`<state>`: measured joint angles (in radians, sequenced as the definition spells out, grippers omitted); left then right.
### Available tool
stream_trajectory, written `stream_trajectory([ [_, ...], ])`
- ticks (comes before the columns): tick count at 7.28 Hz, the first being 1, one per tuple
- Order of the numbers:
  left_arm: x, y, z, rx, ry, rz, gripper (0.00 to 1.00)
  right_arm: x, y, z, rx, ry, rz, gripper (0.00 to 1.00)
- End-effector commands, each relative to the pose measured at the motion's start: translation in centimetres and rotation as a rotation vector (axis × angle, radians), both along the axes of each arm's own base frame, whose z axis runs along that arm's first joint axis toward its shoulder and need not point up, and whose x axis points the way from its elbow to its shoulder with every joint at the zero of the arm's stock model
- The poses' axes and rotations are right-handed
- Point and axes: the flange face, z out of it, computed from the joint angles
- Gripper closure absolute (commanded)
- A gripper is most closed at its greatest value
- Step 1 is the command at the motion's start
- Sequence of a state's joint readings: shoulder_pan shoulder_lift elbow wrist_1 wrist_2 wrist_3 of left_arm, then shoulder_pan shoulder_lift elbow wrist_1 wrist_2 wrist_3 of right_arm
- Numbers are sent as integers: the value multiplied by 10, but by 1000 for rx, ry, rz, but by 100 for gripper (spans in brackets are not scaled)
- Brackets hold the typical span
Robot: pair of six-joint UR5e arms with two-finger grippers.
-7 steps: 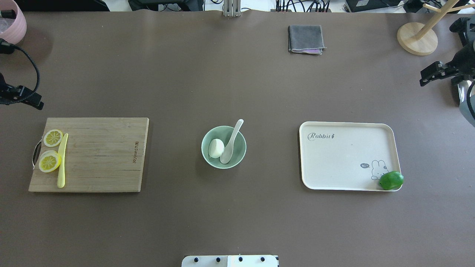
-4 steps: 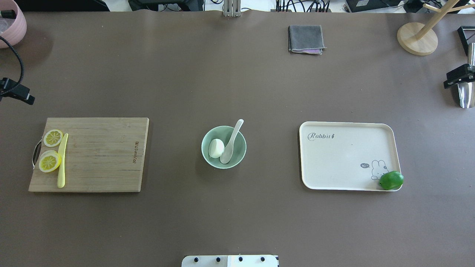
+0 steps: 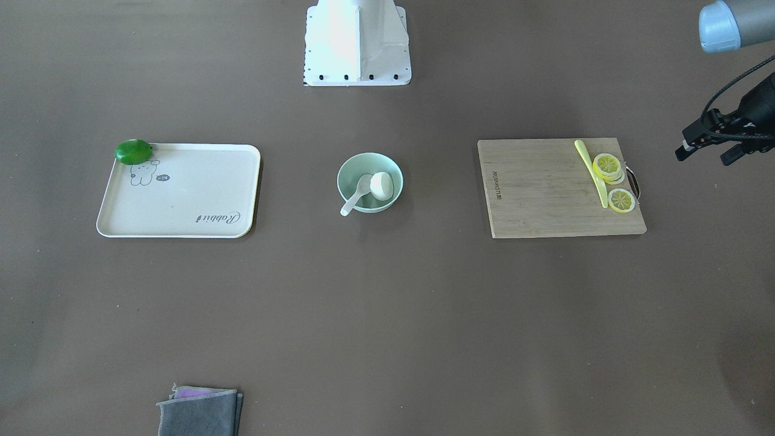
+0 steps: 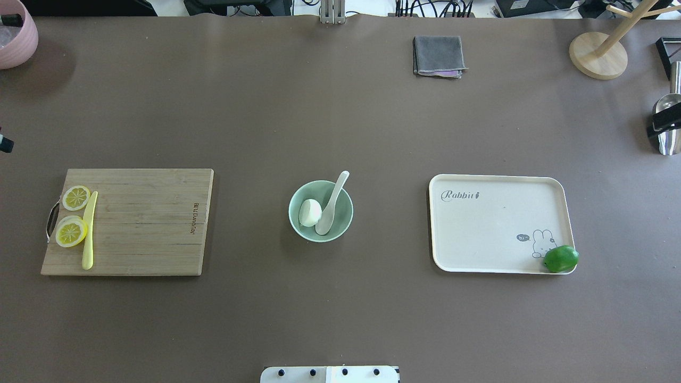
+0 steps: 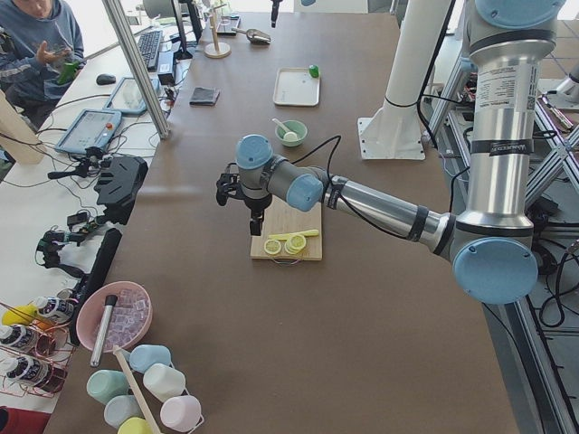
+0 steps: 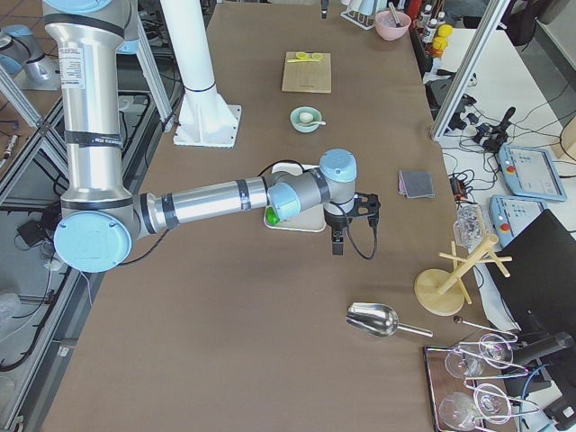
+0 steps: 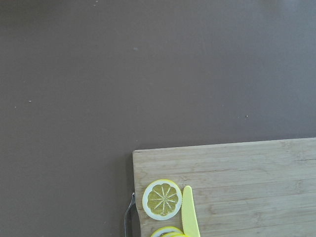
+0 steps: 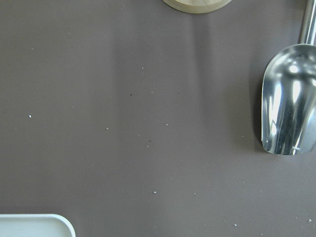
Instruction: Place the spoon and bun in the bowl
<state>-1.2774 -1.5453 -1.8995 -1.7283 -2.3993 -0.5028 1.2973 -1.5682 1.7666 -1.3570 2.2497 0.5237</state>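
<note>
The pale mint-green bowl stands at the table's middle. The white bun lies in its left half. The cream-white spoon lies in it beside the bun, scoop down and handle leaning over the far rim. The bowl, bun and spoon also show in the front view. My left gripper hangs far out past the cutting board, open and empty. My right gripper shows only as a black piece at the right edge; its state is hidden.
A wooden cutting board at the left bears lemon slices and a yellow knife. A cream tray with a green fruit lies to the right. A grey cloth, wooden stand and metal scoop lie beyond.
Both arms have drawn outward, the left off the left edge and the right off the right edge of the overhead view. Bowl, bun and spoon have not moved.
</note>
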Motion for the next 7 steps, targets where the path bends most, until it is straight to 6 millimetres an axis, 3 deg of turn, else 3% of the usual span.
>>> stream_trajectory([
  [1,-30,14,32,-62,-18,-52,2,1,6,1,1,-13,-7,0],
  [3,-31,14,47,-80,-43,-57,2,6,22,4,-17,-12,-5,0],
  [4,-29,9,37,-53,-48,-57,2,3,29,16,-47,-10,-18,0],
  [5,-33,14,43,7,-61,-5,2,-20,36,21,-96,1,-79,0],
  [6,-33,16,55,84,-77,81,2,-45,34,15,-118,11,-132,0],
  [7,-33,15,61,172,-91,163,2,-37,33,21,-135,2,-119,0],
])
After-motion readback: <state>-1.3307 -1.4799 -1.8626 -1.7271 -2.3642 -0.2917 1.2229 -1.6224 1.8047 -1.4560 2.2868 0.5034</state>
